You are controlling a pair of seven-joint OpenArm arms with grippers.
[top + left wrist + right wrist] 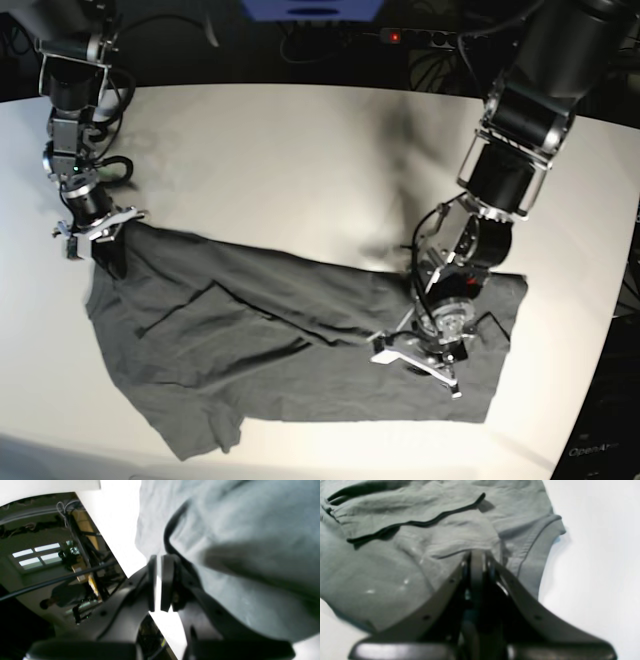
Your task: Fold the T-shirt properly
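1. T-shirt (290, 345) lies spread on the white table (300, 160), long axis running left-right in the base view, toward the near edge. Cloth is wrinkled, with a diagonal fold ridge across the middle.
2. One sleeve sticks out at the near-left corner in the base view; the straight hem end is on that view's right.
3. Right gripper (108, 250) is at the shirt's far-left corner in the base view, pointing down onto the cloth edge.
4. Right wrist view: right gripper (477, 555) has its jaws pressed together, with a ridge of shirt cloth (445, 542) bunched at the tips. Reads as pinched on the shirt. A sleeve with a stitched hem lies just right of the tips.
5. Left gripper (425, 362) is over the right part of the shirt in the base view, low, near the hem end.
6. Left wrist view: left gripper (158, 582) has jaws nearly together, only a thin bright slit between the pads. Nothing visible between them, so closed on nothing. Shirt (237, 555) fills the area beside and beyond the tips; the view is blurred.
7. Table edge and room beyond show on the left of the left wrist view.
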